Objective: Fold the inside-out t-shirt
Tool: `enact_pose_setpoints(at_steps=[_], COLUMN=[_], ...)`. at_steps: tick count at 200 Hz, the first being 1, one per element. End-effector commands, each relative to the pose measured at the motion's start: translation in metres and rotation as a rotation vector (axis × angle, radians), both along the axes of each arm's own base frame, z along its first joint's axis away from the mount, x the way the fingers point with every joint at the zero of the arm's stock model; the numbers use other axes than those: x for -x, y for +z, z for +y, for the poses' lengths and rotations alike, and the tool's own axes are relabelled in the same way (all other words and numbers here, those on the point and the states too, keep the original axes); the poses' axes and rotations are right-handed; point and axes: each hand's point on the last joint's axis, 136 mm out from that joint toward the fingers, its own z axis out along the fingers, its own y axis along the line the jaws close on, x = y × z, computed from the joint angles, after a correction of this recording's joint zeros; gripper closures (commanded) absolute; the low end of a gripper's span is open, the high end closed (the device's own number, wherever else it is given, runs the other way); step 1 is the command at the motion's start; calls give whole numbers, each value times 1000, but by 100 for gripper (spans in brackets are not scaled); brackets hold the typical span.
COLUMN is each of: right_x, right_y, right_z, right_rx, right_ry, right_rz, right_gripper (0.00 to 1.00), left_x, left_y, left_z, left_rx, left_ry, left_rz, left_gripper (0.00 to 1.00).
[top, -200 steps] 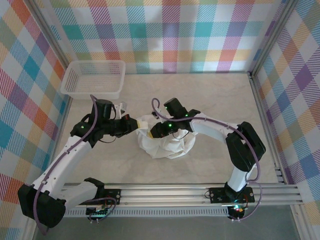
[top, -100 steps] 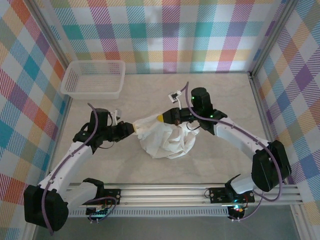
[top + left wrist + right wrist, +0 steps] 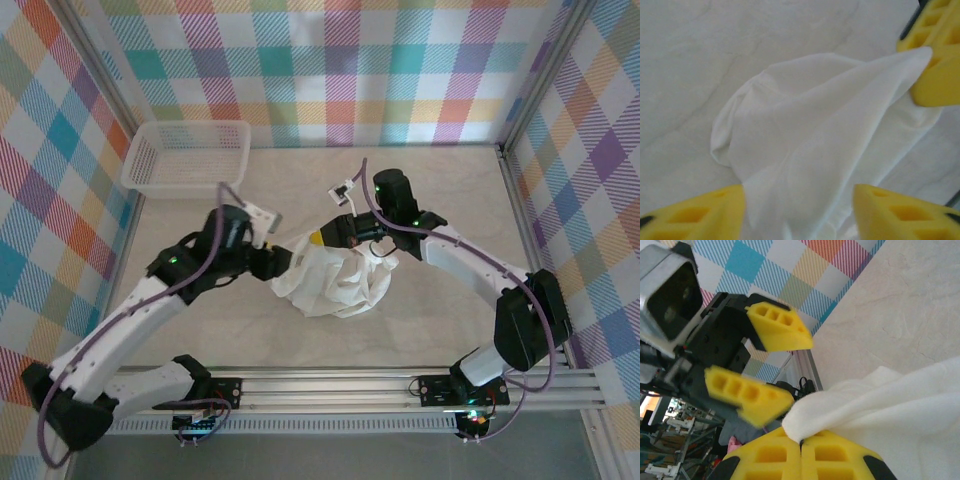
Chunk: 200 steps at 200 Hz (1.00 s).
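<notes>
The inside-out t-shirt (image 3: 335, 282) is a crumpled white heap in the middle of the table. My right gripper (image 3: 320, 237) is shut on one of its upper corners (image 3: 805, 417) and holds that corner lifted, so the cloth (image 3: 815, 145) stretches up to it. My left gripper (image 3: 285, 263) stands open right at the heap's left side, its yellow fingers (image 3: 695, 212) on either side of the stretched cloth with a wide gap between them. In the right wrist view the left gripper (image 3: 800, 372) faces the pinched corner with its jaws apart.
A white mesh basket (image 3: 185, 158) stands at the far left corner of the table (image 3: 450, 200). Checked walls close in the back and both sides. A metal rail (image 3: 330, 385) runs along the near edge.
My left gripper has opened, let go of the shirt and stayed close to the heap. The right gripper has carried its corner up, then held.
</notes>
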Motion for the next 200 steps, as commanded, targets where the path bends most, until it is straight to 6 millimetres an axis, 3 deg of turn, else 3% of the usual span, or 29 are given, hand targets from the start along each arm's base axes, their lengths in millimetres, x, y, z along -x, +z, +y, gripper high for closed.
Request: enact_pose_setpoints(at_steps=[1, 24, 31, 38, 52, 59, 72, 92, 104, 113, 127, 139, 172, 187, 200], right_x=[7, 8, 8, 7, 0, -8, -30, -63, -70, -71, -72, -71, -63, -40, -13], right_y=[17, 17, 16, 15, 7, -3, -28, -76, -100, -106, -93, -72, -25, -4, 14], right_z=[6, 4, 3, 2, -2, -6, -22, -52, -54, -49, -36, -32, -67, -75, -65], right_rx=[-40, -27, -17, -9, 43, 100, 219, 380, 449, 451, 386, 325, 291, 251, 190], right_ry=[58, 49, 38, 28, -28, -82, -198, -342, -317, -290, -248, -259, -505, -569, -547], right_rz=[-31, -26, -28, -35, -48, -48, -27, 31, 8, 29, 62, 35, -157, -303, -476], right_gripper=[100, 100, 100, 100, 100, 100, 100, 100, 95, 88, 68, 59, 51, 50, 50], left_x=[-12, -26, -29, -31, -35, -35, -30, -3, 2, 5, 3, -2, -19, -26, -31], left_y=[-10, -8, -10, -11, -10, -6, 8, 48, 73, 87, 97, 97, 79, 74, 74], left_z=[-15, -32, -35, -37, -33, -30, -26, -38, -44, -48, -52, -52, -53, -55, -57], left_rx=[-109, -59, -47, -34, 9, 55, 200, 546, 710, 791, 867, 881, 873, 879, 888], left_ry=[-93, -102, -103, -94, -58, -40, -28, -154, -201, -222, -216, -191, -114, -84, -74], left_rz=[-63, -48, -36, -25, 4, 24, 85, 241, 280, 298, 339, 348, 377, 402, 413], left_gripper=[29, 28, 32, 42, 84, 100, 100, 100, 100, 100, 100, 100, 100, 100, 100])
